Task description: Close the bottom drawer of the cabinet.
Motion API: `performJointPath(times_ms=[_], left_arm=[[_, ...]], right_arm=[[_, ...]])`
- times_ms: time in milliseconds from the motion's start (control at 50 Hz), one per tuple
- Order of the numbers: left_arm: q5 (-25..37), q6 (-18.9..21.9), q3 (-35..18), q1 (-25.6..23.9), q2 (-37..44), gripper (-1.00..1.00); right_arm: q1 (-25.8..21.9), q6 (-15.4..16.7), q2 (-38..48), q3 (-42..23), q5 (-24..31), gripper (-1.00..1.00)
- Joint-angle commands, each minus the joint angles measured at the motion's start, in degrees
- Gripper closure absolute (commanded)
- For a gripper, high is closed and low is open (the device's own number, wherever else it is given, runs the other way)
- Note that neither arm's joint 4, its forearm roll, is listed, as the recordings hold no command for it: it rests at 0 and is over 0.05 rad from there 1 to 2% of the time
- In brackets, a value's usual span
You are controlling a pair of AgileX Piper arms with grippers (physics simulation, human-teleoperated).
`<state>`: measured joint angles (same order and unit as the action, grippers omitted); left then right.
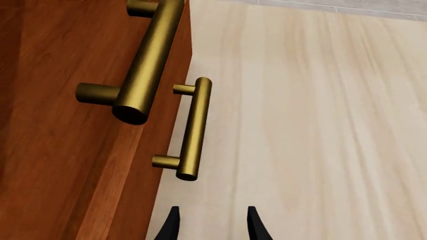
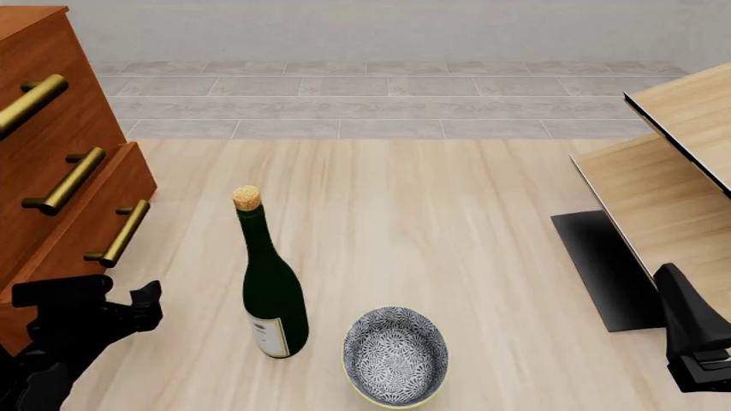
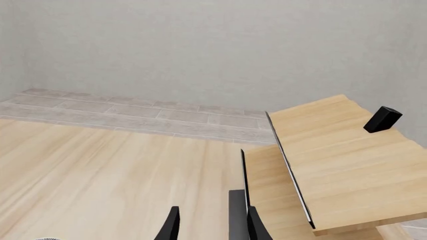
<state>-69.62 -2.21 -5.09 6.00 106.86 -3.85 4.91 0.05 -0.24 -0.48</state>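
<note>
We've got the bottom drawer sticking out of the cabinet at far left. Left gripper fingers narrowly apart, empty, beside it; right gripper likewise, idle. Risk: snagging the handle w/ a skewed push.

The front view looks forward and down from above the arms' side of the table, taking in the cabinet at left, a bottle and bowl in the middle, and a shelf unit at right. The left wrist view sits close to the cabinet, its brass handles filling the near frame. The right wrist view faces the shelf unit and the back wall. Front and left wrist views share the cabinet; front and right wrist views share the shelf unit.
</note>
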Motion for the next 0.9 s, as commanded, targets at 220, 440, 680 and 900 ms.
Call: performJointPath(times_ms=[220,440,680,900], left_arm=[[-0.27,1.88,-1.00,2.87,-0.41,-1.00],[-0.27,3.15,-1.14,3.80,-0.55,-1.00],[-0.27,4.38,-1.77,4.95,-0.49,-1.00],[-0.27,4.80,-1.83,5.54,-0.24,-1.00]], right_arm=[[0.02,0.07,-0.02,-0.05,-0.09,-1.00],[-0.04,-0.04,-0.01,0.05,-0.14,-1.00],[-0.21,-0.09,0.00,-0.02,-0.05,-1.00],[-0.34,-0.04,0.00,0.02,-0.17,-1.00]])
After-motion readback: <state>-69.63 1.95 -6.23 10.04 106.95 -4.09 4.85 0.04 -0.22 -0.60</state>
